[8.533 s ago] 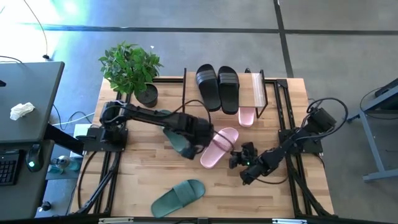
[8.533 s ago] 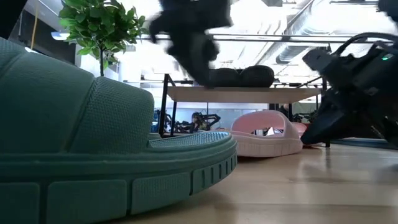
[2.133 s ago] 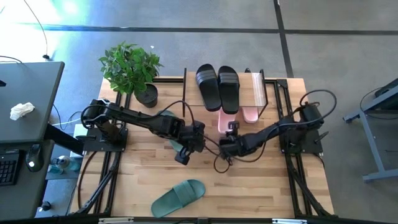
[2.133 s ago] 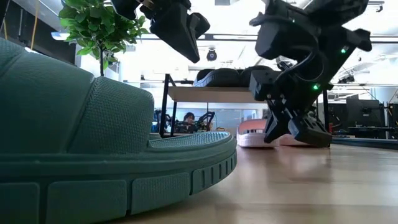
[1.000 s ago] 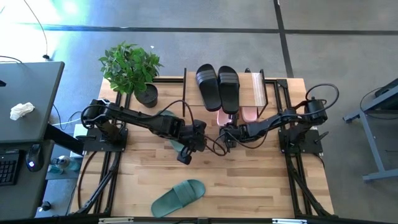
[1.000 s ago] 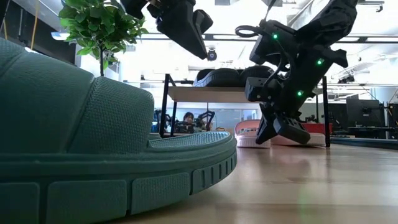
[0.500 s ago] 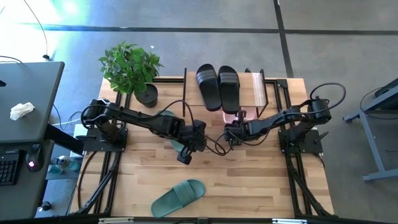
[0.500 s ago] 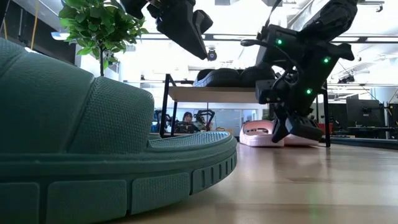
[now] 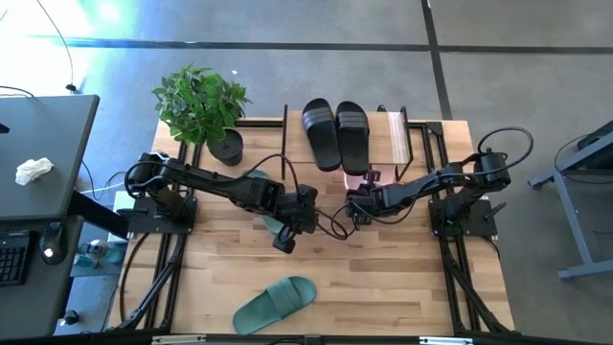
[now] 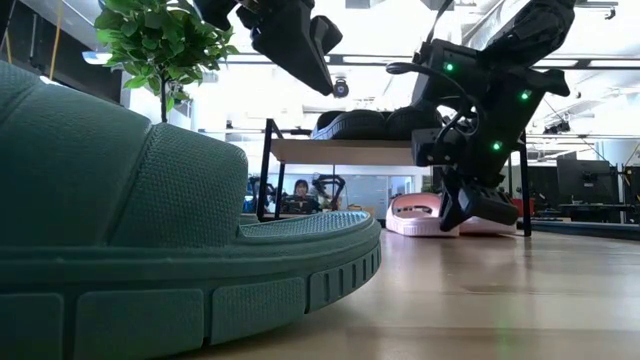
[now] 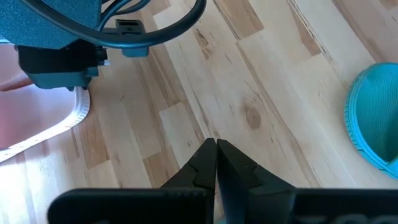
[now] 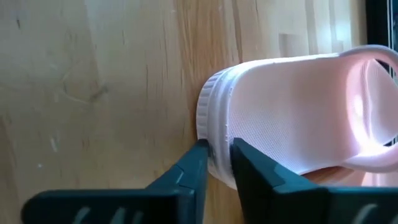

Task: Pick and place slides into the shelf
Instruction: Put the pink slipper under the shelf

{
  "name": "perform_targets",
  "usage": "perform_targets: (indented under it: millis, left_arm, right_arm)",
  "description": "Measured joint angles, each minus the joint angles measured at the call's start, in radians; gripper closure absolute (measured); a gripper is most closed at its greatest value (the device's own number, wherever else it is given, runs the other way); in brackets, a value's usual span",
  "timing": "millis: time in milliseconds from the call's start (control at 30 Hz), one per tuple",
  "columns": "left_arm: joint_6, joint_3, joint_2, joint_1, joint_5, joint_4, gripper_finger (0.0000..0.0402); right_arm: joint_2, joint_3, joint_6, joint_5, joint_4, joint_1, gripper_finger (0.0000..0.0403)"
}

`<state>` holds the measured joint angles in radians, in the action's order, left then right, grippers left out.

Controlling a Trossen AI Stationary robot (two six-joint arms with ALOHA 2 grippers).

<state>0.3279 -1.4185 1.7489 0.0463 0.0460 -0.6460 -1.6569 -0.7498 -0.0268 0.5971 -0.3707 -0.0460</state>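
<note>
The right gripper (image 12: 216,163) has its jaws slightly apart, straddling the heel rim of a pale pink slide (image 12: 292,112) that lies on the table (image 9: 402,278) at the front edge of the shelf (image 9: 395,134); whether they still pinch it I cannot tell. The left gripper (image 11: 216,154) is pressed together, empty, above the table's middle. Two black slides (image 9: 335,134) sit on the shelf top. One dark green slide (image 9: 275,304) lies near the table's front edge, another (image 9: 271,218) under the left arm.

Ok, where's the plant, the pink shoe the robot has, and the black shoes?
Plant (image 9: 201,101), high view, leaves.
Pink slide (image 12: 298,115), right wrist view, footbed near the heel.
Black slides (image 9: 335,134), high view, between the pair's straps.
</note>
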Motion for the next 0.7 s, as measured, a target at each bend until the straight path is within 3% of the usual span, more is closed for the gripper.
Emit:
perform_targets:
  millis: [300, 700]
  left_arm:
    - [0.0, 0.0, 0.0, 0.0, 0.0, -0.001, 0.0399]
    - [0.0, 0.0, 0.0, 0.0, 0.0, -0.008, 0.0399]
  right_arm:
    - [0.0, 0.0, -0.105, 0.004, -0.033, 0.0, 0.0272]
    - [0.06, 0.0, -0.236, 0.084, -0.124, -0.076, 0.024]
